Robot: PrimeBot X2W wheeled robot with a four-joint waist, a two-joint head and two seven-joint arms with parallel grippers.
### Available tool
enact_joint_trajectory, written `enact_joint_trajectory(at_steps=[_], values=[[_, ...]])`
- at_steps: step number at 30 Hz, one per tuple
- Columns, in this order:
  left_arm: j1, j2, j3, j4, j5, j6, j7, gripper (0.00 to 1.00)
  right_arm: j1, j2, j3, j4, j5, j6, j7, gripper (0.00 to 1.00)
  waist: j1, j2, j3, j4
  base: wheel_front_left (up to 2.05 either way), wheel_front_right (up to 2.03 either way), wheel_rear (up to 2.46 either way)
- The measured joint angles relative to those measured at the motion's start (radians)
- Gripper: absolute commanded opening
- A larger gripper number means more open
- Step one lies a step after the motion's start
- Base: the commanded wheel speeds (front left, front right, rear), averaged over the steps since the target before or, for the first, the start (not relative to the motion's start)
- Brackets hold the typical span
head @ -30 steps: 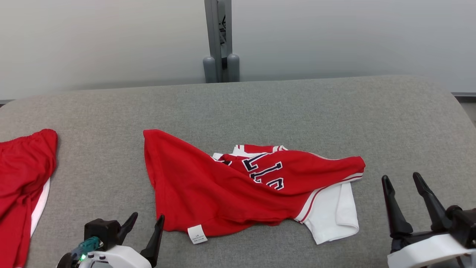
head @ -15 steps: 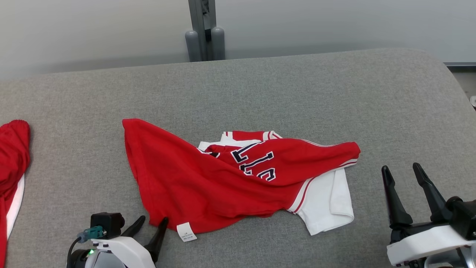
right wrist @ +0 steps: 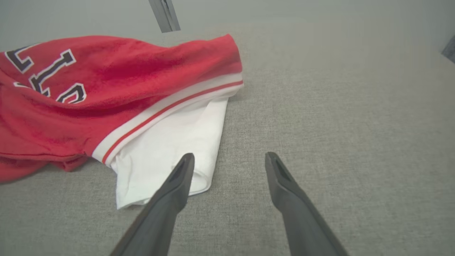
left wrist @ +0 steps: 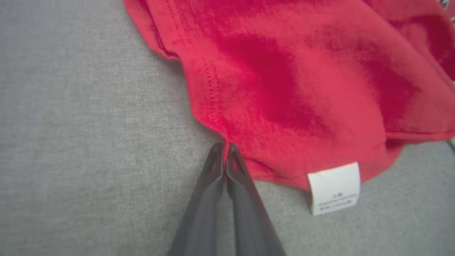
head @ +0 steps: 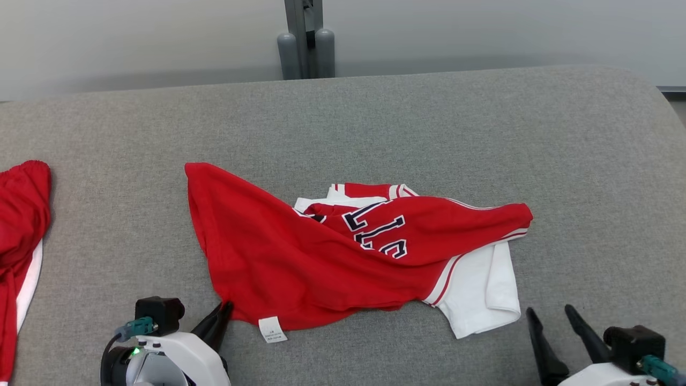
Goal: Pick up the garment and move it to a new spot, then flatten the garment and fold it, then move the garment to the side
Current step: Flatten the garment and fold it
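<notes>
The garment (head: pixel 300 262) is a red shirt with dark letters and a white sleeve (head: pixel 482 289), lying crumpled in the middle of the grey padded table (head: pixel 429 123). My left gripper (head: pixel 225 308) is shut on the hem at the garment's near left corner, beside a white label (head: pixel 272 328). In the left wrist view the fingertips (left wrist: pixel 217 151) meet right at the red hem of the garment (left wrist: pixel 284 81). My right gripper (head: pixel 551 310) stands open just near and right of the white sleeve. In the right wrist view, that gripper (right wrist: pixel 230 155) has its left finger over the corner of the sleeve (right wrist: pixel 170 142).
A second red garment with white trim (head: pixel 21 214) lies at the table's left edge. A grey post (head: pixel 305 37) stands behind the far edge against the pale wall. Bare grey surface stretches behind and to the right of the shirt.
My left gripper has closed on the garment's hem. The right gripper now sits lower in the head view and closer to the sleeve. The camera has shifted.
</notes>
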Motion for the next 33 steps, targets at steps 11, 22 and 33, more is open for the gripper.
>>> enact_joint_trajectory(at_steps=[11,22,33], values=[[-0.030,0.004,-0.009,-0.018,0.006,0.008,0.004,0.00,-0.133,-0.030,0.123,0.239,-0.075,0.000,-0.066,1.00,0.0000,0.0000,0.032,0.021,0.00,0.00,0.00],[-0.044,0.002,-0.009,-0.021,0.005,0.014,-0.025,0.00,-0.193,-0.014,0.067,0.337,-0.091,0.000,-0.132,0.00,0.0000,0.0000,0.055,0.031,0.00,0.00,0.00],[-0.058,0.062,0.047,-0.300,0.074,0.121,-0.110,0.00,-0.214,-0.005,-0.026,0.134,0.018,0.000,-0.208,0.00,0.0000,0.0000,0.027,0.029,0.00,0.00,0.00]])
